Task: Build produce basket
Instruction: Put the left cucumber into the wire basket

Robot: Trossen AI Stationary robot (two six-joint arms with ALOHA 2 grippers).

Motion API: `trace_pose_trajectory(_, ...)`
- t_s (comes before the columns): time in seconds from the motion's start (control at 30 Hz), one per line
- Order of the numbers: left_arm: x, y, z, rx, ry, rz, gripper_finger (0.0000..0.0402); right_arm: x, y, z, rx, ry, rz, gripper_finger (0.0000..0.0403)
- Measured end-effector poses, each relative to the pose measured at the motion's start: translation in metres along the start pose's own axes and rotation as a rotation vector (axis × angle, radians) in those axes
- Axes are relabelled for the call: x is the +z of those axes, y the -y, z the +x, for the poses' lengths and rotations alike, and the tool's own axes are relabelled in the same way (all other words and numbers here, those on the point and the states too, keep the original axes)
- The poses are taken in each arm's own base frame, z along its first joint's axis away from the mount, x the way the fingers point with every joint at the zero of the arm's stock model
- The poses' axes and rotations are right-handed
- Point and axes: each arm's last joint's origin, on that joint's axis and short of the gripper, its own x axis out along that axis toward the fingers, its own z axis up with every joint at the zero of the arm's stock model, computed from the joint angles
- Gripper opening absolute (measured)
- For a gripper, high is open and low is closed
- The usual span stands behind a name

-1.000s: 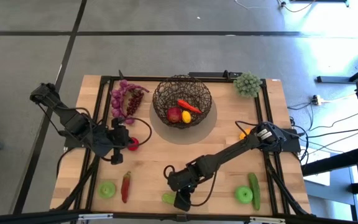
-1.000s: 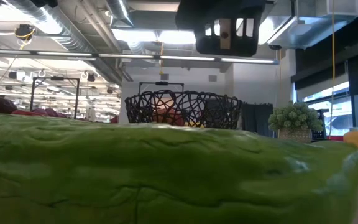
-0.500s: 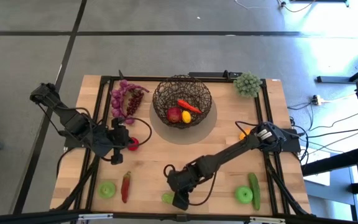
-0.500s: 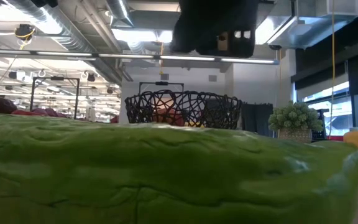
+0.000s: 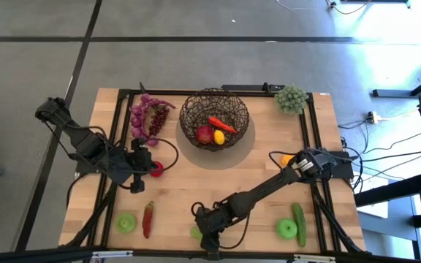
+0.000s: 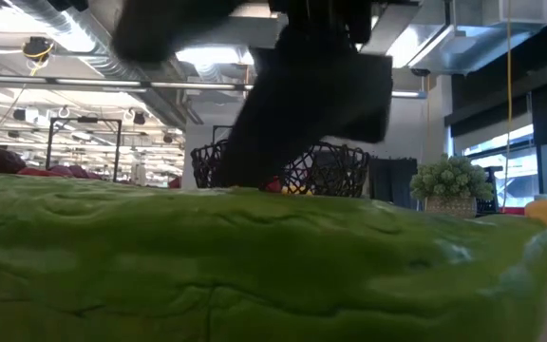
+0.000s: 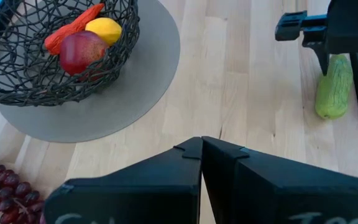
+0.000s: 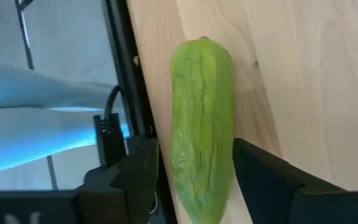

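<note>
Right gripper (image 8: 194, 171) fingers straddle the bumpy light-green cucumber (image 8: 202, 124) at six o'clock, unclenched; sink lower, then squeeze mid-body.

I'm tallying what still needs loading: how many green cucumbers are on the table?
2. One cucumber lies at the table's near edge between the right gripper's open fingers; the other cucumber lies near the right corner, beside a green apple. Others may be hidden.

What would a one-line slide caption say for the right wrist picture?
Right gripper poised with open jaws on either side of a green cucumber lying near the wooden table's edge.
</note>
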Motion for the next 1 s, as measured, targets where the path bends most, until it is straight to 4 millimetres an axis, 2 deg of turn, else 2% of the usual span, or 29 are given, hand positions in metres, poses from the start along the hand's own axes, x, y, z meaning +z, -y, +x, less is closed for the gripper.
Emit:
trace_pose_trajectory(0.17, 0.000, 0.000, 0.000, 0.000, 0.000, 0.000, 0.0000, -0.002, 0.005, 0.013, -0.014, -0.015, 0.021, 0.0201)
trace_pose_trajectory(0.57, 0.000, 0.000, 0.000, 0.000, 0.000, 0.000, 0.0000, -0.002, 0.005, 0.014, -0.011, -0.011, 0.022, 0.0200)
trace_pose_trajectory(0.83, 0.000, 0.000, 0.000, 0.000, 0.000, 0.000, 0.0000, -0.003, 0.005, 0.015, -0.012, -0.012, 0.105, 0.0200)
trace_pose_trajectory(1.0, 0.000, 0.000, 0.000, 0.001, -0.001, 0.000, 0.0000, -0.005, 0.008, 0.024, -0.016, -0.023, 0.154, 0.0201)
